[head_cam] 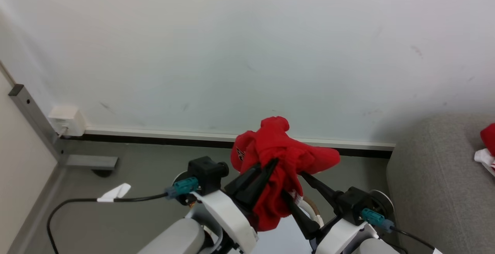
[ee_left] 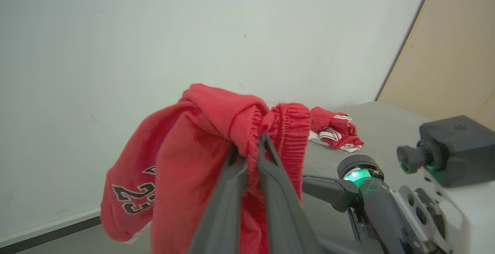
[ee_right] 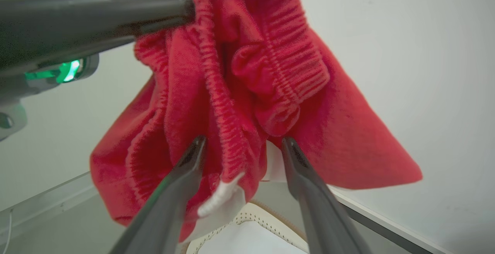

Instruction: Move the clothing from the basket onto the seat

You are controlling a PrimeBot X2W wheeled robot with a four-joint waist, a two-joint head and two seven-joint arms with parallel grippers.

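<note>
Below, pale sheet in basket

— What is standing near the large light grey fabric sofa?
— A crumpled red-and-white garment is lying on its cushion, bare upholstery spreading around it; the plain white wall is closing off the far side.

Bright, even, diffuse light; soft shadows; slight close-range blur on the clothing.

Head view looks forward and down from above; both wrist views closely face the same clothing.
</note>
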